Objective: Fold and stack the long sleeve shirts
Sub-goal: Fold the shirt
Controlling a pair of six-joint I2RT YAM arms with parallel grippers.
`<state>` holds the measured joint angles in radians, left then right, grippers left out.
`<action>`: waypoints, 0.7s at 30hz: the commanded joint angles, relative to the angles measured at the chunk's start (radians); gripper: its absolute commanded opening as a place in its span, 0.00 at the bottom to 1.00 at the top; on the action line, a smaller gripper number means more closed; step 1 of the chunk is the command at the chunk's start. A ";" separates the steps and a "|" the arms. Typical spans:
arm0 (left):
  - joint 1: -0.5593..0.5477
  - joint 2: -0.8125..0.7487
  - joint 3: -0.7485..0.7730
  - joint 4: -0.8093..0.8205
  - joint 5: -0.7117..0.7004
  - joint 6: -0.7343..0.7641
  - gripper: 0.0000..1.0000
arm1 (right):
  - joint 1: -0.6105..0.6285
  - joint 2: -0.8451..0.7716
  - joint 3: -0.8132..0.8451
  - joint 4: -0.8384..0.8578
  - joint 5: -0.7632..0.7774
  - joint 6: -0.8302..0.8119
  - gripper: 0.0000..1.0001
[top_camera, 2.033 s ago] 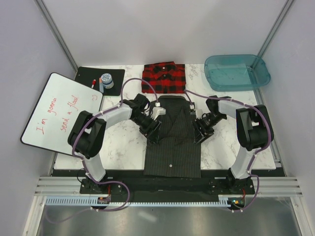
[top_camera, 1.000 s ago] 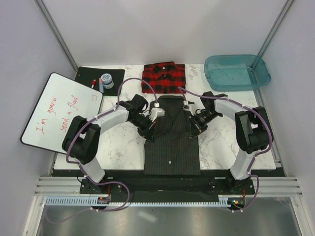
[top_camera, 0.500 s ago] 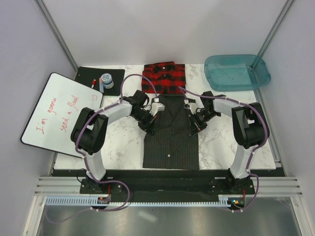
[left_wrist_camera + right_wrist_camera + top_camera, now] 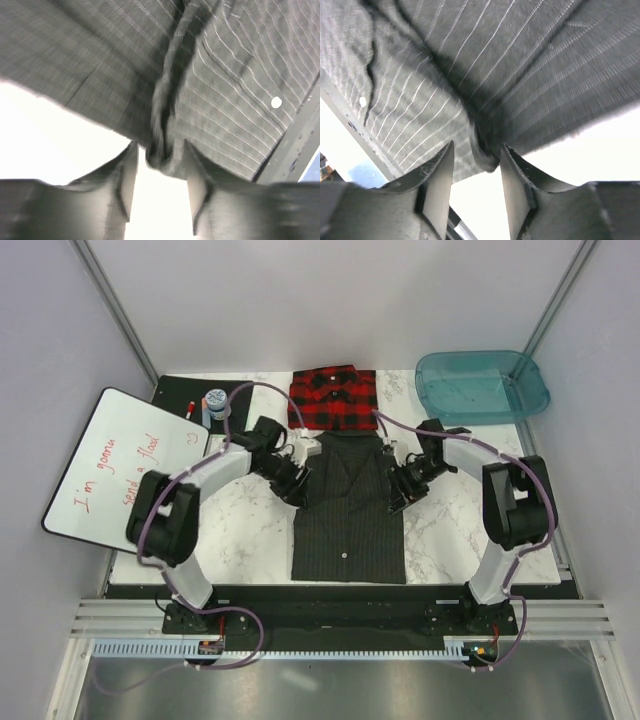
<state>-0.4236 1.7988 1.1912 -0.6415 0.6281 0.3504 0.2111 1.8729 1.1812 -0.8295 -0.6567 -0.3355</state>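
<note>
The dark pinstripe shirt (image 4: 348,510) lies flat, sides folded in, collar toward the back. My left gripper (image 4: 292,485) is at its left edge and my right gripper (image 4: 398,495) at its right edge, both level with the chest. In the left wrist view the left gripper (image 4: 160,165) is open, with a bunched fold of pinstripe cloth (image 4: 162,150) loose between its fingertips. In the right wrist view the right gripper (image 4: 477,160) is open around a similar fold (image 4: 487,152). The red-and-black plaid shirt (image 4: 333,398) lies folded just behind the collar.
A teal plastic tub (image 4: 480,385) stands at the back right. A whiteboard (image 4: 120,465) leans off the left side. A black mat (image 4: 190,405) with a small jar (image 4: 215,400) and a marker is at the back left.
Both grippers have moved toward the back along the shirt's sides. The pinstripe shirt has slid back with them, its hem away from the near edge and its collar up to the plaid shirt.
</note>
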 commanded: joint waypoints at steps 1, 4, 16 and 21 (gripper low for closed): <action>0.036 -0.338 -0.077 0.042 0.007 0.108 0.69 | -0.019 -0.214 0.009 -0.040 0.014 -0.020 0.53; -0.033 -0.513 -0.185 0.046 -0.066 0.160 0.77 | -0.001 -0.299 -0.002 0.025 -0.035 0.006 0.54; -0.723 -0.845 -0.716 0.515 -0.691 0.289 0.78 | 0.327 -0.043 0.011 0.268 -0.250 0.128 0.35; -0.946 -0.727 -0.725 0.637 -0.873 0.256 0.72 | 0.327 0.144 0.075 0.319 -0.212 0.145 0.31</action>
<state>-1.2549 1.0092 0.4572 -0.2256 -0.0322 0.5838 0.5491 1.9152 1.1831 -0.5976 -0.8566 -0.2108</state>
